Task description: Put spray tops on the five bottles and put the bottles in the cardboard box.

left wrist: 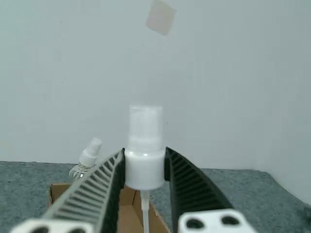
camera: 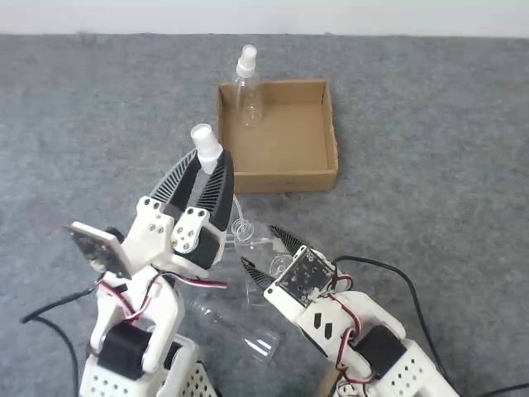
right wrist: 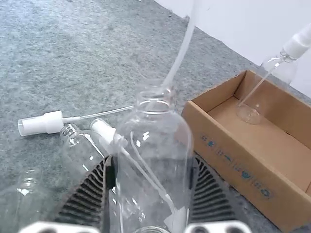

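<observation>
The left tool is clamped on the collar of a white plastic spray top, held high over the grey carpeted table. Its thin translucent dip tube drops into the open neck of a clear plastic bottle. That bottle stands upright, pinched round its body by the right tool, just in front of the shallow brown cardboard box. One finished bottle, sprayer on, leans in the box's far corner. A capless clear bottle and a loose white spray top lie on the table beside the held one. By my reading the held bottle is empty, light and thin-walled, so it'll dent under a hard squeeze, and that glossy skin could slip. Mid-body, below the shoulder, looks the place to hold it. The top is stiff and best taken by the collar, not the nozzle, while the tube is whippy and bends off line easily.
</observation>
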`<action>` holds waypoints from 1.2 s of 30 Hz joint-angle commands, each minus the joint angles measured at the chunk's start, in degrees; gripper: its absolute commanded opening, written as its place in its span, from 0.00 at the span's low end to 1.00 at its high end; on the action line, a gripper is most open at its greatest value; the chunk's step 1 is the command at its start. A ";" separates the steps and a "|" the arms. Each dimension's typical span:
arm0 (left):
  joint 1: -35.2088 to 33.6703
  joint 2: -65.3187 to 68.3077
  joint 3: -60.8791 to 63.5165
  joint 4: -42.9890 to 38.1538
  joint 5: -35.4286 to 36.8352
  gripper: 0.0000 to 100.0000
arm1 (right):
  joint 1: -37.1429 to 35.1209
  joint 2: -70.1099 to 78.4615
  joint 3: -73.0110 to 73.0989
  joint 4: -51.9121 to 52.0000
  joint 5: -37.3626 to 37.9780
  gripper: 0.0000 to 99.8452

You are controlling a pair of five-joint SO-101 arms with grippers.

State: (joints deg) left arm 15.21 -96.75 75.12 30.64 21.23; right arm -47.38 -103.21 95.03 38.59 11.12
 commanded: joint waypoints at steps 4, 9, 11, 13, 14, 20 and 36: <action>0.00 -0.79 -0.40 3.08 0.26 0.01 | 3.56 -0.84 1.32 -1.19 0.62 0.02; -0.18 -0.79 -0.31 3.08 0.26 0.01 | 3.82 -0.84 1.41 -1.01 0.62 0.02; -0.18 -0.79 -0.31 3.16 0.26 0.01 | 3.91 -0.84 1.41 -1.10 0.62 0.02; -0.18 -0.79 -0.22 4.22 0.26 0.01 | 3.91 -0.84 1.41 -1.10 0.62 0.02; -0.18 -0.79 -0.22 4.84 0.26 0.01 | 4.00 -0.84 1.41 -1.01 0.62 0.02; -0.18 -0.79 3.65 5.98 -5.80 0.01 | 4.00 -0.84 1.41 -1.10 0.53 0.02; -0.18 -0.88 4.35 7.47 -3.43 0.01 | 3.91 -0.84 1.41 -0.92 0.70 0.02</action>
State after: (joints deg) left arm 15.38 -97.54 80.92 37.67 17.45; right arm -44.13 -103.12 95.03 38.59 11.21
